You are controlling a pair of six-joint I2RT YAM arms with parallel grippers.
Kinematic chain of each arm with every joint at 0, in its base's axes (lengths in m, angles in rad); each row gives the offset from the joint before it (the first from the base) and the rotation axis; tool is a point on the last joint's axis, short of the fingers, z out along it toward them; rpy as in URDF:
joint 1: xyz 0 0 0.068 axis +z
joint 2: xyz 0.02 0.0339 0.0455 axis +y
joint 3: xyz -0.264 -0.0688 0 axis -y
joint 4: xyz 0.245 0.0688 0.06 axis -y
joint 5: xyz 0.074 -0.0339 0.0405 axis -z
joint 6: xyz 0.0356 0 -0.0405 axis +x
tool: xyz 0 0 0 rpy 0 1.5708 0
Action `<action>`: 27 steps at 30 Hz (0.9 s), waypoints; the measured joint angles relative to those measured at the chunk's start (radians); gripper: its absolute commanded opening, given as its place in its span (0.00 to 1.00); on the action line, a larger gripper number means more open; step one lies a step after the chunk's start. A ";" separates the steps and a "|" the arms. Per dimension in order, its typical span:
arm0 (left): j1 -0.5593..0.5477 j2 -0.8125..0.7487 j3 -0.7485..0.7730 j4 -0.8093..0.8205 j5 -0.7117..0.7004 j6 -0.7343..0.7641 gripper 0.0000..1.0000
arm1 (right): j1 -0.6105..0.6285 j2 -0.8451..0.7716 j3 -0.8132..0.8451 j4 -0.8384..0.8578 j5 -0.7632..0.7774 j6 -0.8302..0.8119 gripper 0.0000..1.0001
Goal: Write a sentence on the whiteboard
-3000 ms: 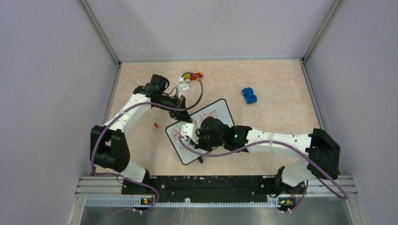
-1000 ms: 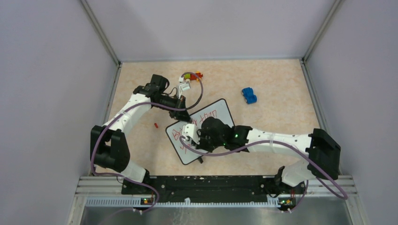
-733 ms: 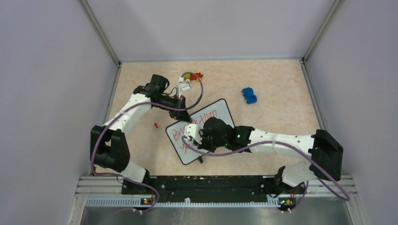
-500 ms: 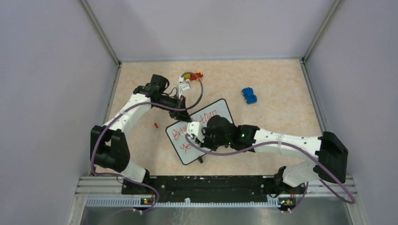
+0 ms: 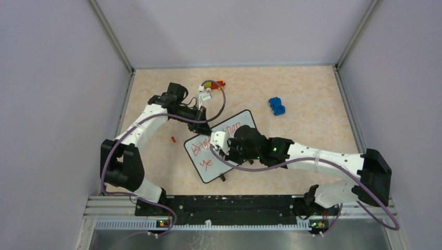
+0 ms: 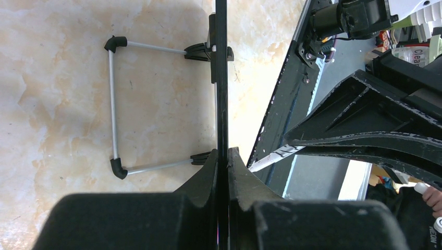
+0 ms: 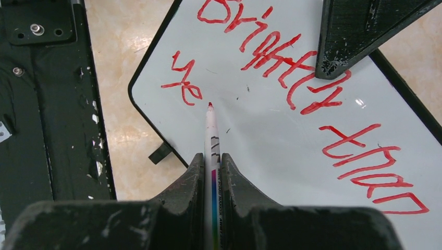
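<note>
**As the Writing Goes On, One Holds and One Writes**

Because a light board would skid under a pressing nib, the left arm [image 5: 151,117] reaches in from the far side. Its jaws are clamped shut on the far edge of the whiteboard [image 5: 215,169]. The left wrist view shows that edge as a thin dark strip pinched between both fingers, with the wire stand [image 6: 112,104] jutting from the back face over the desk [image 5: 312,94]. The board sits left of the desk's middle, between the two arms, turned on a diagonal. Whether it lies flat or leans on the stand I cannot tell.

The right arm [image 5: 312,156] comes across from the near right, its jaws closed on the marker [image 7: 211,138]. The tip end sticks out ahead of the fingers, probably so the wrist camera can see where it lands. That red tip is at the white surface just right of "ye"; actual contact is too fine to judge.

By count there are two arms, one whiteboard, one marker, and one stand with two black clip feet [image 6: 211,49]. The sentence [image 7: 271,52] runs to two lines: "Brighter than" above and two letters, "ye", below, so the second line looks barely begun. Apart from the work lie one blue toy car [image 5: 277,106] and one small red piece [image 5: 172,139] just left of the board. A clump of coloured bits [image 5: 213,84] at the far side is too small to count.
</note>
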 measured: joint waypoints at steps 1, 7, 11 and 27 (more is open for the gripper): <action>0.000 0.000 0.000 0.000 0.000 0.000 0.00 | 0.000 0.003 0.000 0.000 0.001 0.000 0.00; 0.000 0.000 0.000 0.000 0.000 0.000 0.00 | 0.000 0.027 0.000 0.000 0.003 0.000 0.00; 0.000 0.000 0.000 0.000 0.000 0.000 0.00 | 0.000 0.045 0.000 0.000 0.010 -0.001 0.00; 0.000 0.000 0.000 0.001 -0.003 0.001 0.00 | 0.000 0.080 0.014 0.000 0.008 0.000 0.00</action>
